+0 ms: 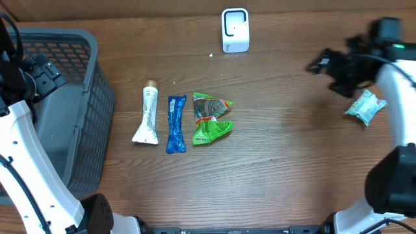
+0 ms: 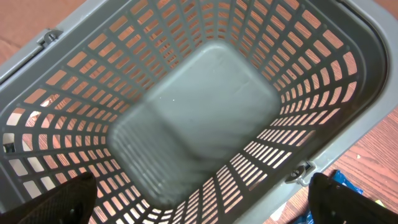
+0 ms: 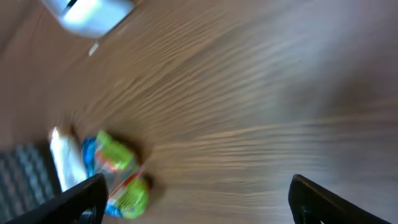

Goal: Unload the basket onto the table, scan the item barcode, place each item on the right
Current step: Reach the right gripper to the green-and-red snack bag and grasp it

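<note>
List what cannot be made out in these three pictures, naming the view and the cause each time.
Barcodes on the tube, blue packet and green packet: overhead, too small.
White scanner and those three items: right wrist, smeared by motion blur.
Basket rim: left wrist, cut off by the frame edges.
Pale packet at far right: overhead, print too small to read.

The worktop (image 1: 292,162) is brown wood with a fine, darker grain. The basket (image 1: 97,123) is grey, and its walls have a grid pattern of small slots. The scanner (image 1: 234,30) is white with a dark window. The tube (image 1: 149,117) is white with a tan cap. The long packet (image 1: 176,123) is blue. The crumpled packet (image 1: 211,118) is bright green with red and white print. The small packet (image 1: 366,107) is pale mint.
</note>
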{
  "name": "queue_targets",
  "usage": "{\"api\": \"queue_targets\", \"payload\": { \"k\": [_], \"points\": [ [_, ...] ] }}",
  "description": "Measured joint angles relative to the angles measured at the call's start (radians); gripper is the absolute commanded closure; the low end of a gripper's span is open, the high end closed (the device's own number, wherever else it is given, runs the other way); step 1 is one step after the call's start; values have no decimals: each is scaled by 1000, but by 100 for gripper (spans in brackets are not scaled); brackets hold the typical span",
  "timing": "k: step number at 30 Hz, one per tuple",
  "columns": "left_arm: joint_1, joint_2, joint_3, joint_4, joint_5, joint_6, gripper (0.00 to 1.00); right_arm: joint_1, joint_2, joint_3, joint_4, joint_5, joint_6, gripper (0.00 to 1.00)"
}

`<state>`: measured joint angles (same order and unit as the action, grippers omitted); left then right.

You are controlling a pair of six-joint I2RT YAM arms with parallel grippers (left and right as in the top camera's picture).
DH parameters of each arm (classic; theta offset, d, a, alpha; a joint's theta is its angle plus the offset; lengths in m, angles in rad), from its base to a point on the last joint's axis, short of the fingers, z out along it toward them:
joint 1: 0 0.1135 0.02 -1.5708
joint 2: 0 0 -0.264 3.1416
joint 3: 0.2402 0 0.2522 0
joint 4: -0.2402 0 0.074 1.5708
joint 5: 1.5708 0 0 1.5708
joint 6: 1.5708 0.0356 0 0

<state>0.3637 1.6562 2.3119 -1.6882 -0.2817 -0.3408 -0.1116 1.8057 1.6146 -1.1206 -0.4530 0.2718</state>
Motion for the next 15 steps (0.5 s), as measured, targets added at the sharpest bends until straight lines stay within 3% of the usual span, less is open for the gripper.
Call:
{"api": "queue_targets", "payload": {
  "k": [6, 15],
  "points": [
    [0, 0, 0, 0, 0, 0, 0, 261, 0, 0, 89, 12, 41, 9],
    [0, 0, 0, 0, 0, 0, 0, 503, 41, -41, 219, 54, 142, 11]
  ]
}}
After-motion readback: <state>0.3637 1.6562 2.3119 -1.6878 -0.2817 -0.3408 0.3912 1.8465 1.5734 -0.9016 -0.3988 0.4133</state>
